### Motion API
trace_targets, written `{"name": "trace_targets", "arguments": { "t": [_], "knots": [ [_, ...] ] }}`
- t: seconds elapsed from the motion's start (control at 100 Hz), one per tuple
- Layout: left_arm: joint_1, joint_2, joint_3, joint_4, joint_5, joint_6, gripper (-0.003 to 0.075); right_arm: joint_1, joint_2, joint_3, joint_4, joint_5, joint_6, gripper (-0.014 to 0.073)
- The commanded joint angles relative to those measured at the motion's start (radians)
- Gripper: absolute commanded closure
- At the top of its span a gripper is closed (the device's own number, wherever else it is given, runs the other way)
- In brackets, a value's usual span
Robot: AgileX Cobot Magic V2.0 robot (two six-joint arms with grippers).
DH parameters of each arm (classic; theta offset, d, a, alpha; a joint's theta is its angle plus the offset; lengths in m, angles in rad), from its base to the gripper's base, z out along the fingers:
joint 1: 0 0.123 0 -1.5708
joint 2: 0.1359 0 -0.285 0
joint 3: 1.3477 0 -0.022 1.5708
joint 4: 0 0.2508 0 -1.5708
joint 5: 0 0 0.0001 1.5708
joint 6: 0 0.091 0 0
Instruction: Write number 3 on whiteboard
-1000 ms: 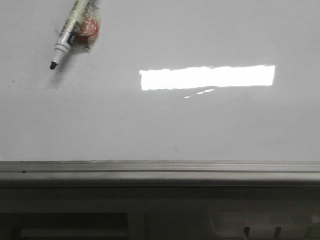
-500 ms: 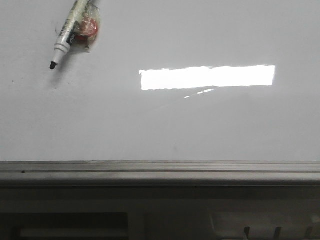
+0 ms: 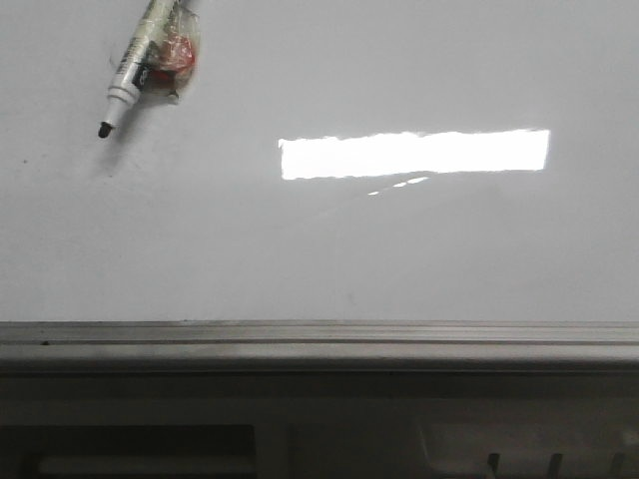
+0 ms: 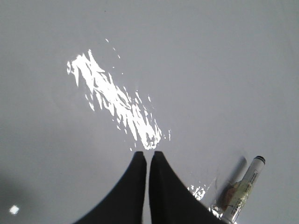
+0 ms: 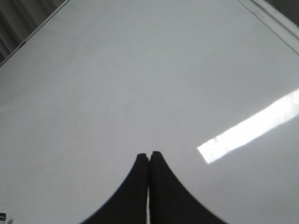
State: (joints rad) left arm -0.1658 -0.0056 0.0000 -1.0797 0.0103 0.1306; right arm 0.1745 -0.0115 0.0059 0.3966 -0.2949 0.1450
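Note:
The whiteboard (image 3: 329, 249) lies flat and fills most of the front view, with its ridged grey edge rail (image 3: 319, 334) along the near side. No number 3 shows on it in any view. A black-tipped marker (image 3: 135, 70) with a clear wrapper and a red patch on its barrel lies on the board at the far left; it also shows in the left wrist view (image 4: 243, 191). My left gripper (image 4: 147, 154) is shut and empty above the bare board, to one side of the marker. My right gripper (image 5: 149, 155) is shut and empty above the bare board.
A bright rectangular glare (image 3: 414, 153) sits on the board right of centre. A dark grey panel with slots (image 3: 300, 444) runs below the rail. The board's edges (image 5: 268, 18) show in the right wrist view.

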Motion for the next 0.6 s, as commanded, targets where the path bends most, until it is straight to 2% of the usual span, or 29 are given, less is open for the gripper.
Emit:
{"name": "trace_targets", "arguments": {
  "t": [0.0, 0.13, 0.21, 0.3, 0.37, 0.47, 0.54, 0.59],
  "knots": [
    [0.003, -0.02, -0.02, 0.04, -0.01, 0.01, 0.0741, -0.005, -0.006, 0.008, -0.007, -0.036, -0.003, 0.0654],
    [0.003, 0.061, -0.146, 0.29, 0.13, 0.089, 0.0741, -0.005, 0.024, -0.086, -0.012, 0.105, -0.004, 0.0634],
    [0.003, 0.161, -0.278, 0.444, 0.249, 0.153, 0.0737, -0.005, 0.075, -0.164, -0.088, 0.234, -0.01, 0.0634],
    [0.003, 0.308, -0.426, 0.49, 0.375, 0.243, 0.0692, -0.005, 0.163, -0.263, -0.184, 0.357, -0.01, 0.0633],
    [0.003, 0.425, -0.525, 0.481, 0.461, 0.264, 0.062, -0.005, 0.23, -0.326, -0.208, 0.433, -0.01, 0.062],
    [0.003, 0.578, -0.64, 0.462, 0.58, 0.286, 0.0489, -0.005, 0.328, -0.423, -0.22, 0.525, -0.01, 0.05],
    [0.003, 0.675, -0.704, 0.415, 0.667, 0.352, 0.0412, -0.005, 0.382, -0.474, -0.221, 0.582, -0.01, 0.0364],
    [0.003, 0.736, -0.733, 0.365, 0.697, 0.396, 0.0392, -0.005, 0.414, -0.501, -0.221, 0.61, -0.01, 0.0267]
  ]
}}
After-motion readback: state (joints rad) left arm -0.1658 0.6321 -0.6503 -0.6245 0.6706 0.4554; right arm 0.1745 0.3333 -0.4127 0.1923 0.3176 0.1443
